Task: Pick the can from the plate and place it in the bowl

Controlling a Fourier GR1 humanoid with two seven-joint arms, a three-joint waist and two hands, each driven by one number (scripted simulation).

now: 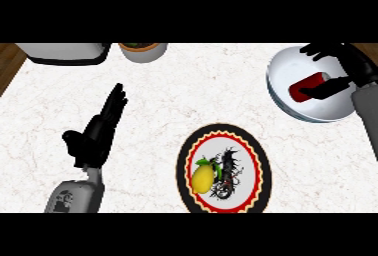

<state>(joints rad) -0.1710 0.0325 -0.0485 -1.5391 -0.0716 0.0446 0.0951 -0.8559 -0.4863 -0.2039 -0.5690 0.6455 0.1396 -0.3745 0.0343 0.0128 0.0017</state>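
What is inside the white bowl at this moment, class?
A red can lies inside the bowl, with the right hand open over it. The fingers cover part of the can, but both its ends can be seen at least in part.

You have one plate [255,165], round with a red, black and yellow rim, on the counter [192,95]. One bowl [284,85], white, at the right. One can [308,86], red, lying in that bowl. One lemon [201,178], yellow, on the plate. One grey appliance [63,52] at the top left edge, cut off, so you can't tell what it is. One pot [144,51] just beside it, rim only partly in view. Two hands: one left hand [96,135], black, over the counter at the left, and one right hand [343,65], black, at the bowl. Two grey forearms, one per hand.
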